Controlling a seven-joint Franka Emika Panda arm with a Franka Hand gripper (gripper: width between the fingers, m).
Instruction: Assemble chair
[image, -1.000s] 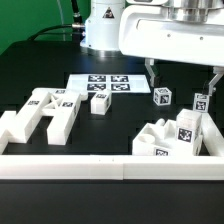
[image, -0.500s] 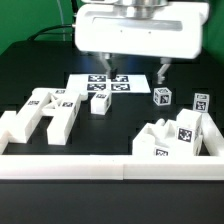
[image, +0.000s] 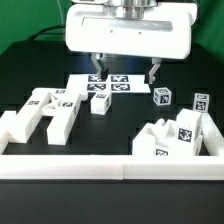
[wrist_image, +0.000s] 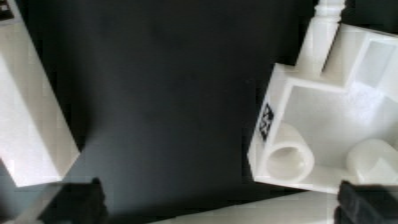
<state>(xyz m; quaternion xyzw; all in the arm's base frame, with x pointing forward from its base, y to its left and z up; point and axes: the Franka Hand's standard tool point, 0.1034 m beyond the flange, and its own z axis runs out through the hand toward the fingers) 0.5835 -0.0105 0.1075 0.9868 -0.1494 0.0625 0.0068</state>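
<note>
I have the gripper (image: 125, 70) in the upper middle of the exterior view, under the broad white wrist housing (image: 130, 30), with the jaws spread wide and nothing held between them. The two fingers (image: 97, 66) hang well apart in front of the marker board (image: 78, 82); from this angle I cannot tell whether they are clear of it. The chair (image: 172, 142) is not joined: it lies as loose white tagged pieces on the black table (image: 115, 125). At the exterior view's left the H piece (image: 45, 112) lies flat. Just beside it, toward the middle and near the marker board's front edge, stands a small block (image: 100, 102). At the exterior view's right are two cubes, well apart from the H piece. The first cube (image: 162, 96) sits just below the finger on that side, and the second cube (image: 201, 101) is close to the frame's edge. In the lower right the heap (image: 160, 148) of chunky pieces rests near the front rail (image: 90, 166), which runs across the bottom. In the wrist view the dark fingertips (wrist_image: 79, 198) stand well apart, the right one over white pieces. Beside them is a holed piece (wrist_image: 329, 120) with a tag on its side and a round socket. Across the dark gap is a plain white edge (wrist_image: 25, 110) that I cannot identify.
</note>
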